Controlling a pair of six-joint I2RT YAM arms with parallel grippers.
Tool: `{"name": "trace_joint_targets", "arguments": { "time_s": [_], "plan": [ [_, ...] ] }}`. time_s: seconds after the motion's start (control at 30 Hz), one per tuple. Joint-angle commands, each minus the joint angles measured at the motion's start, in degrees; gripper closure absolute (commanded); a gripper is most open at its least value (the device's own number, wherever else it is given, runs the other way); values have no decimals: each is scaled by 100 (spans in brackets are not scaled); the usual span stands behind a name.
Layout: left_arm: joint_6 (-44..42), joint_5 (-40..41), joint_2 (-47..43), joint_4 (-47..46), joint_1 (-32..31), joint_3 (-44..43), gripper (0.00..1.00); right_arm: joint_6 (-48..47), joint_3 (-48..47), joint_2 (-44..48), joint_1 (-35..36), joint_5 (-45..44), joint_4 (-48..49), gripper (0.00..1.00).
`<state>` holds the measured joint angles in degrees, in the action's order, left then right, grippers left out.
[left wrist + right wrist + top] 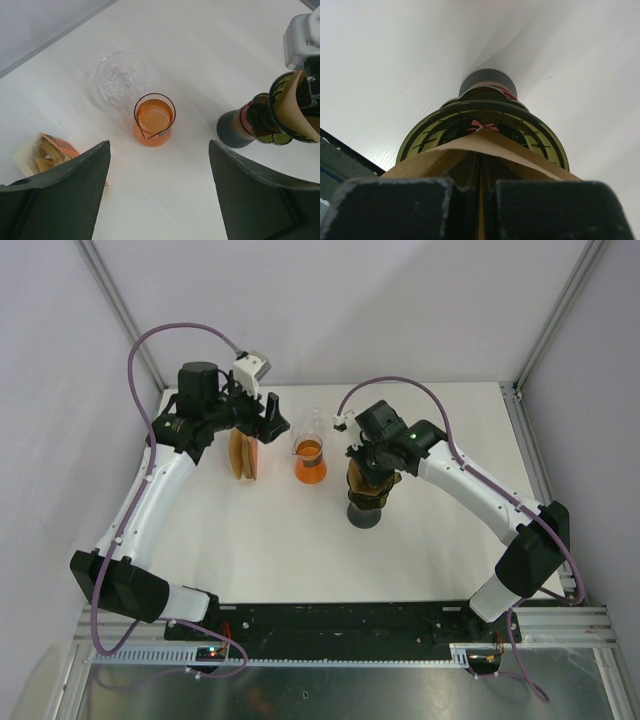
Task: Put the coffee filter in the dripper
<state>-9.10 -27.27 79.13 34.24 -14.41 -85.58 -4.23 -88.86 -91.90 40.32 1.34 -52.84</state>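
A brown paper coffee filter (470, 150) is pinched in my right gripper (481, 200), which is shut on it. The filter's folded edge points down into the mouth of the dripper (530, 132), an olive-green ribbed cone standing on a dark base (363, 517). From the side, the filter (295, 107) hangs inside the dripper (262, 125), its tip below the rim. In the top view my right gripper (368, 468) is directly above the dripper. My left gripper (160, 200) is open and holds nothing. It hovers (268, 426) beside a pack of filters (246, 454).
An orange beaker (310, 462) with liquid stands between the two arms, and a clear glass cup (121, 75) is just behind it. The opened filter pack (47, 152) lies at the left. Frame posts and white walls enclose the table (300, 560).
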Motion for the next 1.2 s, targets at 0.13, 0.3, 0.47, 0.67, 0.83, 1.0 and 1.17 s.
{"name": "trace_joint_targets", "arguments": {
  "time_s": [0.13,0.3,0.47,0.67,0.83,1.0,1.17],
  "plan": [
    [-33,-157,-143,-234,62,-57,16,-102,-58,50,0,167,-58,100],
    [341,-659,-99,-270,-6,8,17,-108,-163,99,5,178,-7,100],
    [740,-719,114,-382,-635,100,17,-82,-183,144,3,159,45,95],
    [1313,-701,357,-609,-1005,37,19,-27,-188,399,-7,136,244,76],
    [1591,-610,436,-880,-1010,134,24,-67,-259,609,-28,95,388,70],
    [1771,-678,485,-1060,-1055,282,26,-136,-305,728,-43,140,352,66],
    [1830,-636,540,-1169,-1200,308,28,-58,-362,898,-4,214,384,60]
  ]
}}
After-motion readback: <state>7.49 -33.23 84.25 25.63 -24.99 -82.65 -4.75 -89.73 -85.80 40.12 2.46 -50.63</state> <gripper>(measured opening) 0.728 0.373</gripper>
